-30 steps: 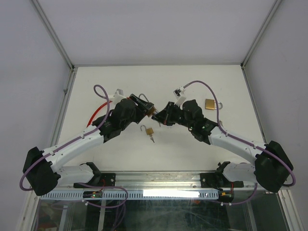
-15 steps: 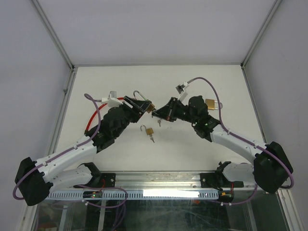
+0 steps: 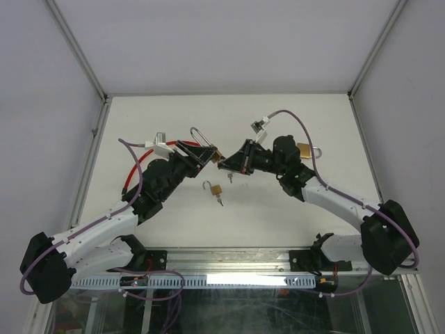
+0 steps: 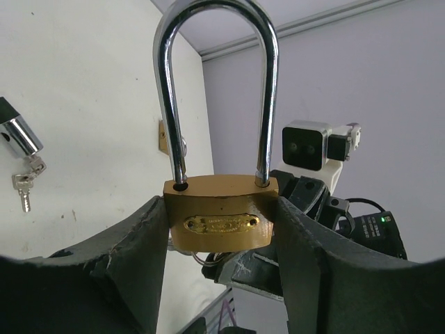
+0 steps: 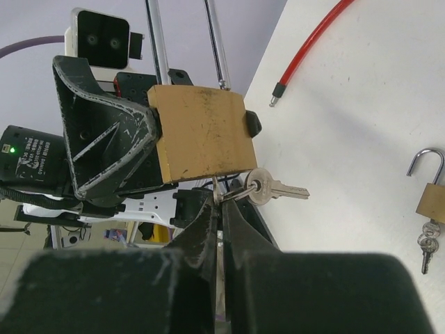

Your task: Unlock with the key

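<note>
Brass padlock (image 4: 208, 198) label (image 4: 221, 223) unreadable | left hand (image 4: 221, 216) grasps it | right hand (image 5: 221, 202) clenched on key (image 5: 265, 188)

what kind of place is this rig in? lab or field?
Probably a lab test cell: a white table boxed in by plain panels and aluminium frame posts, the left arm and right arm bolted at its near edge, and brass padlocks as props, one open padlock lying loose.
</note>
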You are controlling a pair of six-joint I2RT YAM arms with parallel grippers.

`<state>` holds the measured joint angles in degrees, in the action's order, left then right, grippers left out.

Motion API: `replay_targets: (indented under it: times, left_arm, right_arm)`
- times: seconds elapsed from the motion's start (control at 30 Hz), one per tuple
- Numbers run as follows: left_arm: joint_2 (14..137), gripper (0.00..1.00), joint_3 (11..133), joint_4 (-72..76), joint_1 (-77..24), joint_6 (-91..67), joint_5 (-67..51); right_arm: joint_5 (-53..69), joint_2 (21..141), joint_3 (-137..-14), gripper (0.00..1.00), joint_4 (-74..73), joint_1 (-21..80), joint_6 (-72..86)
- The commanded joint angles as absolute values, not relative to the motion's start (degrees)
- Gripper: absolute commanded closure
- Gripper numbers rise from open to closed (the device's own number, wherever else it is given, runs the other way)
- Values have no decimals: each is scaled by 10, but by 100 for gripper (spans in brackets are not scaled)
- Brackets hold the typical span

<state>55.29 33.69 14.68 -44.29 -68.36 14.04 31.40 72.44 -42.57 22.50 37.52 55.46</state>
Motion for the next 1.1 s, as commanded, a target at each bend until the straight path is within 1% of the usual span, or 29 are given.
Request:
replay_targets:
  times: [0.0,0.07,0.23,0.3,0.37,0.5,0.7,0.83,0.97,1.07]
  left_arm:
    - [530,100,345,188,-442,-673,61]
    - [532,100,374,123,-439,-635,75]
    - [551,100,432,-8,-426,-542,90]
    - [554,100,438,-35,-422,-512,85]
    - [556,100,441,-52,-420,-477,72]
    - [556,100,443,-59,-420,-400,14]
    - [561,100,458,-61,-420,-289,-93]
    - [562,100,454,-61,-420,-270,-120]
    - [568,100,450,-57,-421,-270,-144]
    - [567,100,447,-47,-421,-268,-154]
  right_arm:
    - [309,730,-461,99,267,371,551]
    - [305,719,-461,91,221,370,516]
    - [288,669,-453,62,102,368,422]
    - [282,642,-448,54,67,365,396]
    - [274,625,-449,49,34,362,378]
    - [260,615,-479,43,-8,360,349]
    - [272,667,-540,38,-7,368,333]
    - [276,707,-576,35,14,383,335]
    - [266,756,-618,32,2,396,337]
    - [259,774,-620,32,10,400,345]
